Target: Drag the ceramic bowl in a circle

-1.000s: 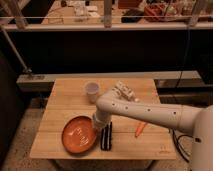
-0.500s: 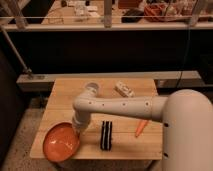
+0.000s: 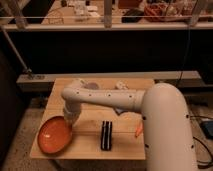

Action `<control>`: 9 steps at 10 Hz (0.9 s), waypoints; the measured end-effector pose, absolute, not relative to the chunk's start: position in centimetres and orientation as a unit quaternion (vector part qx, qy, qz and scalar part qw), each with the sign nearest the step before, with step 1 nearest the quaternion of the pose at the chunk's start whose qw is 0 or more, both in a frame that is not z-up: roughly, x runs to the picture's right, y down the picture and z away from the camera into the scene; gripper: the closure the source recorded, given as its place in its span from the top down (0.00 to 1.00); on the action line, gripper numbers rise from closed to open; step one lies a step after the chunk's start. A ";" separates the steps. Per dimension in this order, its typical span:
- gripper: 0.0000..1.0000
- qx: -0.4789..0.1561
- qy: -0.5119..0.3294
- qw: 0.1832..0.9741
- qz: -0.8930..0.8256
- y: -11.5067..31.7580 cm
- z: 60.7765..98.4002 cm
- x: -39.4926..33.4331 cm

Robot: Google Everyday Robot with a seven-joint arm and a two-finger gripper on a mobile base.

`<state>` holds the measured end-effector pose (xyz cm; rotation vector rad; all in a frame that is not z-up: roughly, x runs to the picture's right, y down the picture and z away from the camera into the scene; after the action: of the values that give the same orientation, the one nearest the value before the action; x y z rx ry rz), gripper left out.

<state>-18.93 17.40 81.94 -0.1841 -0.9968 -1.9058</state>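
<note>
I have the gripper (image 3: 70, 120) down at the far-right rim of the ceramic bowl (image 3: 54, 135), which sits at the near-left corner of the table (image 3: 90, 137), left of the black object (image 3: 106, 136). The tool is shut, but whether it grips the rim, I cannot tell. I'd keep downward pressure light and sweep the arc away from the table's edge.

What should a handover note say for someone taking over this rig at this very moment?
Gripper: down at the right rim of the ceramic bowl.
Bowl: at the table's front left corner, its left edge at or just past the table's edge.
Other items: a black object and a small orange item lie to the right.
Done: bowl engaged.
Left: continue the circle, keeping the bowl on the table.
</note>
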 end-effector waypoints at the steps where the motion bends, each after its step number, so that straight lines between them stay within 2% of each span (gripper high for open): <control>1: 0.00 -0.073 -0.401 0.482 -0.775 16.0 83.0 -18.7; 3: 0.00 -0.071 -0.388 0.515 -0.761 13.9 84.8 -16.9; 5: 0.00 -0.074 -0.379 0.544 -0.745 13.7 85.2 -14.6; 9: 0.00 -0.084 -0.354 0.594 -0.717 15.9 82.1 -8.3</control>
<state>-8.29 15.87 82.14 -0.1946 -0.8228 -1.6667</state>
